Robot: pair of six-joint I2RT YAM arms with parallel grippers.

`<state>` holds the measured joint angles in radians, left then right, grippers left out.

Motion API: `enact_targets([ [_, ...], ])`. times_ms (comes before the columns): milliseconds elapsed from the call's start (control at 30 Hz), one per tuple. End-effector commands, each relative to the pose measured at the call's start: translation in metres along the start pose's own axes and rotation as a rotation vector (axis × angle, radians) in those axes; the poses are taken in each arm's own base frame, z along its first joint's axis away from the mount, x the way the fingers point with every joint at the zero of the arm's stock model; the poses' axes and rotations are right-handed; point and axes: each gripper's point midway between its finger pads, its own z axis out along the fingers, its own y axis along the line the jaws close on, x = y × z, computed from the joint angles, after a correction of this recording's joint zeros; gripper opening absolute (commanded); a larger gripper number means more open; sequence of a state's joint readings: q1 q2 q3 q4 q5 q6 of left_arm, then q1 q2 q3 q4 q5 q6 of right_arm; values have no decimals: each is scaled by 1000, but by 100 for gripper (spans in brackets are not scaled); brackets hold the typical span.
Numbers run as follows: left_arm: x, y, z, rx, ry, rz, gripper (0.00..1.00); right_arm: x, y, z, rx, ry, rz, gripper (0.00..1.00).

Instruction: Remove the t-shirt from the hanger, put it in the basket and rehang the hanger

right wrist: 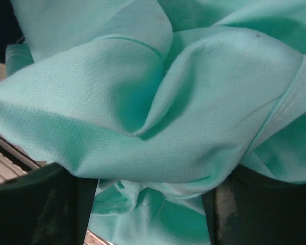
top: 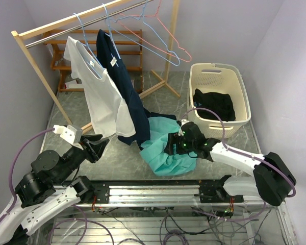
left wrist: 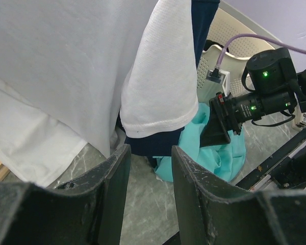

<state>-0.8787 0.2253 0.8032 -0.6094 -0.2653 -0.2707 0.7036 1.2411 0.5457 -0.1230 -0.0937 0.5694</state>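
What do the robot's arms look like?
The left arm and right arm are white tubes with chunky black joints. A purple cable loops off each. The left pincer and right pincer are black with two flat fingers. Green lights glow near the right one.

A robotics lab, dressed as a laundry corner: two robot arms, the left arm (top: 46,173) and the right arm (top: 245,161), are bolted to a metal rail (top: 153,193) at the edge of a marble-patterned counter (top: 122,158), with loose cables (top: 183,232) trailing below. Plain lilac walls (top: 234,30) box in the cell, which holds a wooden garment rack (top: 56,23) hung with wire hangers (top: 163,46) and a cream laundry basket (top: 243,97).
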Motion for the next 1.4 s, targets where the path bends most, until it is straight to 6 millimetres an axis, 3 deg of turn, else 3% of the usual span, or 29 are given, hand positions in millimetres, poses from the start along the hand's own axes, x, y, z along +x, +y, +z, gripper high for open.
enact_targets([
  [0,-3,2,0,-13,-9,-13,49,-14,21,2,-88,-20,-66,50],
  [33,-2,1,1,-11,-6,-12,49,-17,25,2,-98,-8,-83,35],
  [100,-2,2,1,-15,-4,-12,49,-27,31,-2,-105,-7,-107,19],
  [200,-1,1,2,-12,-1,-12,49,-56,47,-14,-122,-66,-134,12],
  [333,0,1,2,-11,3,-10,49,-119,58,-45,-62,-197,-174,0],
  [467,1,0,3,-8,8,-8,49,-206,40,-99,21,-367,-106,0],
  [633,2,-1,5,-3,16,-4,49,-280,-12,-165,73,-545,40,0],
  [733,2,-2,5,2,19,-4,49,-307,-27,-200,104,-650,103,0],
  [1000,4,-3,7,5,27,1,49,-382,-38,-292,146,-947,194,0],
  [1133,5,-4,8,6,32,1,49,-430,-38,-351,215,-1101,201,0],
  [1233,5,-4,8,5,33,2,49,-465,-39,-382,241,-1179,198,0],
  [1367,5,-3,8,4,33,2,49,-488,-42,-441,312,-1348,209,0],
])
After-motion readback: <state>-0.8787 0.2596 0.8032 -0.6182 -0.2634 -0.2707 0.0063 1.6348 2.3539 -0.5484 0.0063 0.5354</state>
